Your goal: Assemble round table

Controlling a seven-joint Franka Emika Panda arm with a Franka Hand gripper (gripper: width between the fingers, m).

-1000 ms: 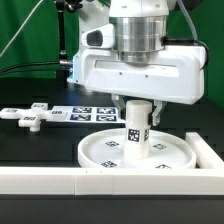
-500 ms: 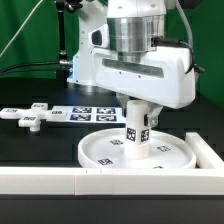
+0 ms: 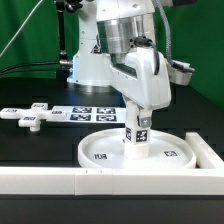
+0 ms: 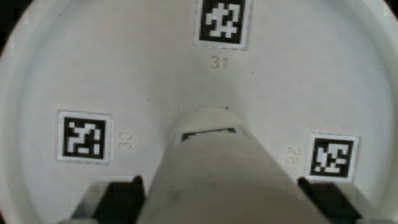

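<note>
The large rimmed round disc [image 3: 100, 153] lies flat on the black table near the front wall. The short cylindrical post [image 3: 137, 136] stands upright on its middle, with square tags on its side. My gripper [image 3: 139, 116] comes straight down over the post and is shut on its upper part. In the wrist view the post [image 4: 221, 160] runs between my two black fingers [image 4: 125, 202], which press its sides, and the disc [image 4: 151, 70] with its tags fills the background. The cross-shaped piece [image 3: 27, 117] lies at the exterior view's left, apart from the disc.
The marker board [image 3: 88, 114] lies flat behind the disc. A long white border wall [image 3: 50, 181] runs along the front and turns up the exterior view's right side [image 3: 211, 152]. The robot's white base stands behind, before a green backdrop.
My hand has turned about its vertical axis while staying over the post. The post remains upright on the disc's middle. The cross-shaped piece has not moved.
</note>
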